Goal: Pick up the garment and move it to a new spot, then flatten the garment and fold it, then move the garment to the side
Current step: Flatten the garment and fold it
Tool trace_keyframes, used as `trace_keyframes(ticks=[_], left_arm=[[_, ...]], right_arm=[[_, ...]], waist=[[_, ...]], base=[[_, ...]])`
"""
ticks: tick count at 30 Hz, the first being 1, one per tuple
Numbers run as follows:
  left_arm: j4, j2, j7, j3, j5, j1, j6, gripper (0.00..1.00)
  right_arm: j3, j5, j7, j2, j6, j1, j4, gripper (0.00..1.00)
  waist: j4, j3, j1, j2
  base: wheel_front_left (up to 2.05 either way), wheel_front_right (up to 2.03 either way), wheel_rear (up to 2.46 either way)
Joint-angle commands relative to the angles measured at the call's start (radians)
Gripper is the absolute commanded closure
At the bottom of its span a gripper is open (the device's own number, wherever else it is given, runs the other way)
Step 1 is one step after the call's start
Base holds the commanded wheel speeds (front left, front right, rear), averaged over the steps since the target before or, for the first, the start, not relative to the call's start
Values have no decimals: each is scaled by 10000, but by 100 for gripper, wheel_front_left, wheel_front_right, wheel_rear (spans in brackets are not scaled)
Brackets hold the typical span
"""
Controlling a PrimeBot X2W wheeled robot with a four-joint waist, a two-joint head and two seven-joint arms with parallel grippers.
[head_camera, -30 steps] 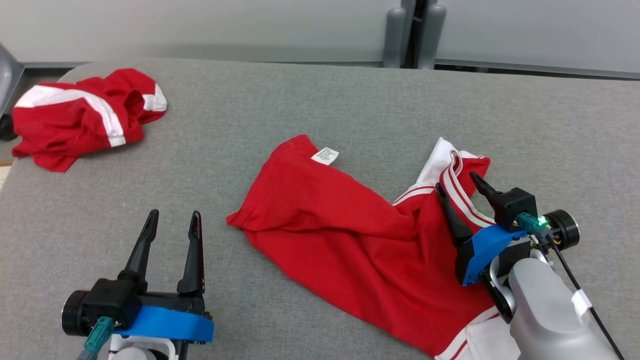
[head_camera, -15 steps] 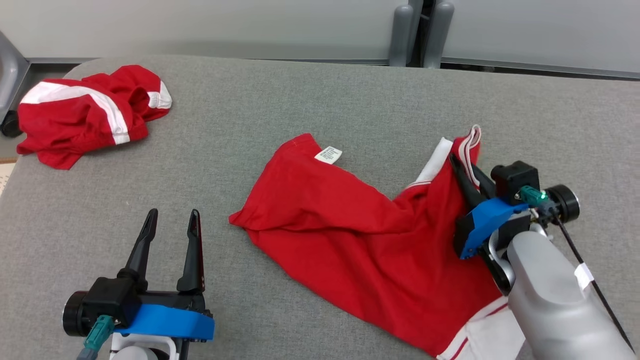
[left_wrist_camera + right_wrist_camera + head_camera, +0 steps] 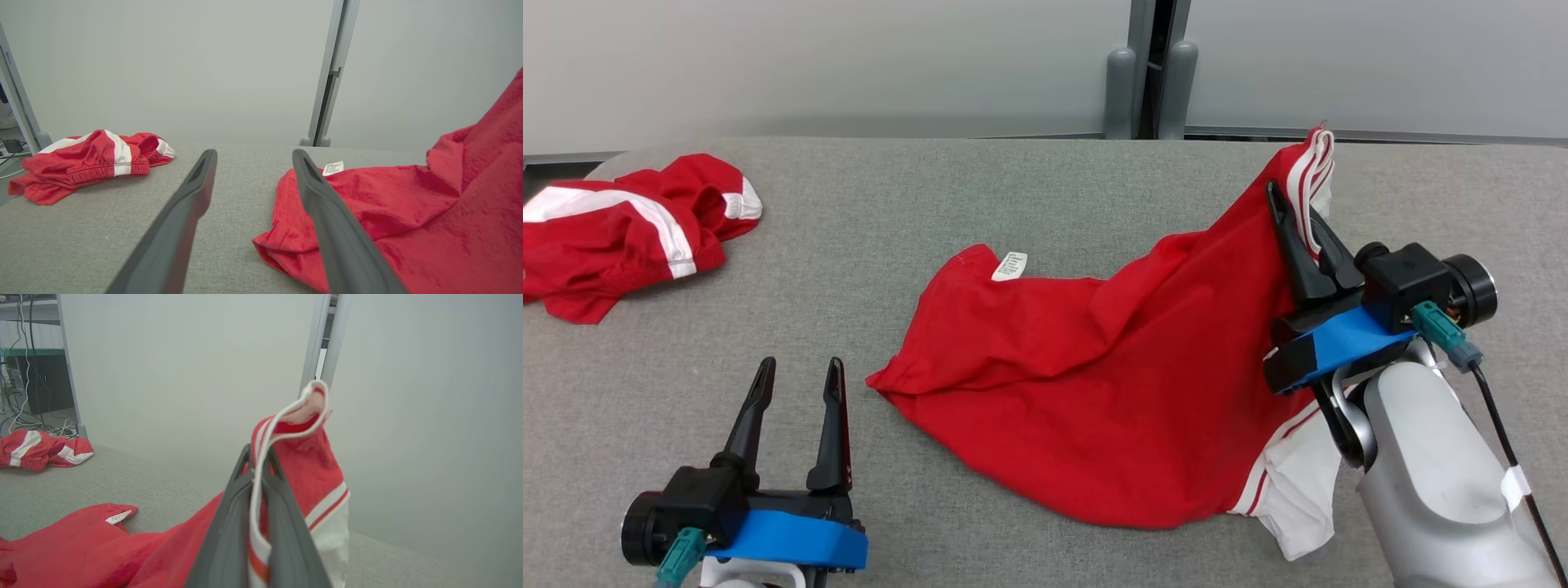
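The garment (image 3: 1094, 384) is a red shirt with white-and-red striped trim, and most of it lies crumpled on the grey table (image 3: 980, 188). My right gripper (image 3: 1297, 214) is shut on its striped edge and holds that corner raised above the table, so the cloth drapes down to the left. The right wrist view shows the trim (image 3: 286, 416) pinched between the closed fingers (image 3: 229, 522). My left gripper (image 3: 796, 371) hovers open at the lower left, just short of the shirt's left hem (image 3: 286, 237), with nothing between its fingers (image 3: 184, 212).
A second red-and-white garment (image 3: 621, 233) lies bunched at the table's far left corner. A white label (image 3: 1010, 265) shows on the shirt's far hem. A pale wall with a grey post (image 3: 1143, 73) stands behind the table.
My right gripper has shut on the striped edge and lifted it up and away from the table. The head camera has shifted. The left gripper stays open.
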Motion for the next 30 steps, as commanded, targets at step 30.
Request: trace_keyframes(ticks=[30], left_arm=[[129, 33, 2, 148, 84, 438, -93, 0]], right_arm=[[-238, -268, 202, 110, -3, 841, -1941, 100]], waist=[[-232, -541, 0, 0]], base=[[0, 0, 0]])
